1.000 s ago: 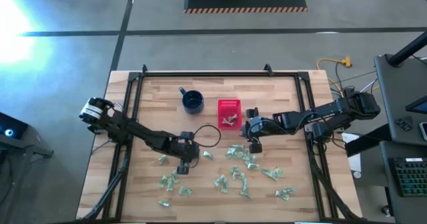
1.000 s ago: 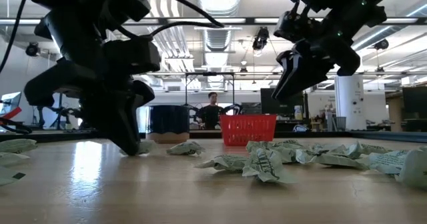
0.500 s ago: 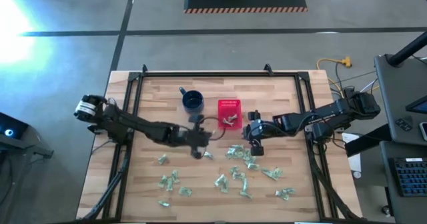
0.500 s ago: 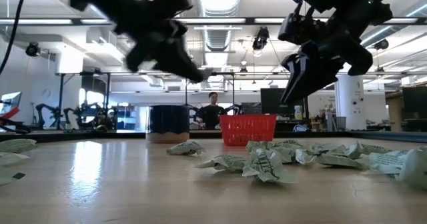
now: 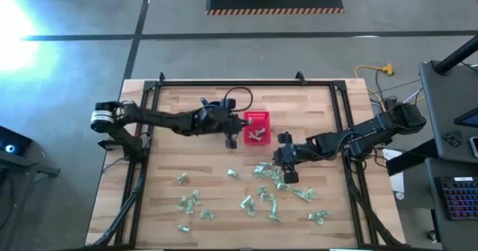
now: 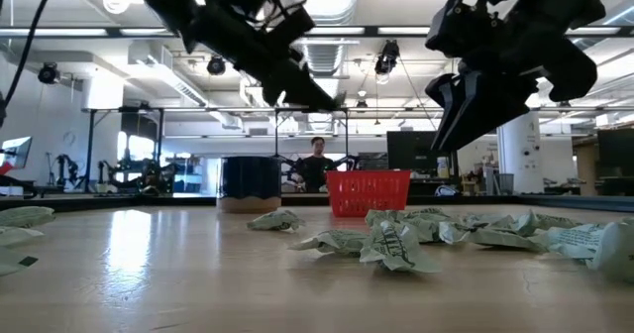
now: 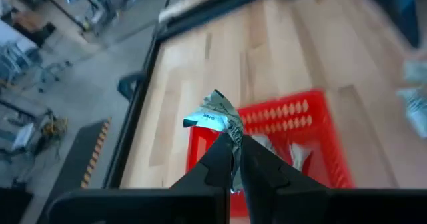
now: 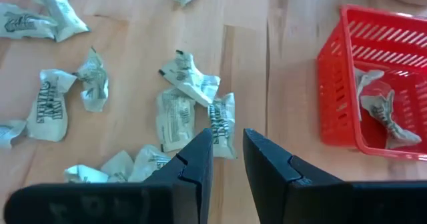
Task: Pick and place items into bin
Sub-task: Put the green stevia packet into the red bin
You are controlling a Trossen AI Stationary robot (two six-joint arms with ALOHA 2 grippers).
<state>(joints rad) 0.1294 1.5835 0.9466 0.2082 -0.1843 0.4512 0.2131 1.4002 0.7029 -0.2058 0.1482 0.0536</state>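
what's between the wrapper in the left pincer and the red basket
Nothing visible. The left pincer holds a wrapper above the near edge of the red basket, with only open air between them.

Past the right gripper, whose two dark fingers stand slightly apart with nothing between them, lies a wooden tabletop scattered with crumpled pale wrappers bearing dark print. One wrapper lies just beyond the gap between the fingers. A red perforated basket sits near them, apart from the loose pieces, with two whitish crumpled wrappers inside it.
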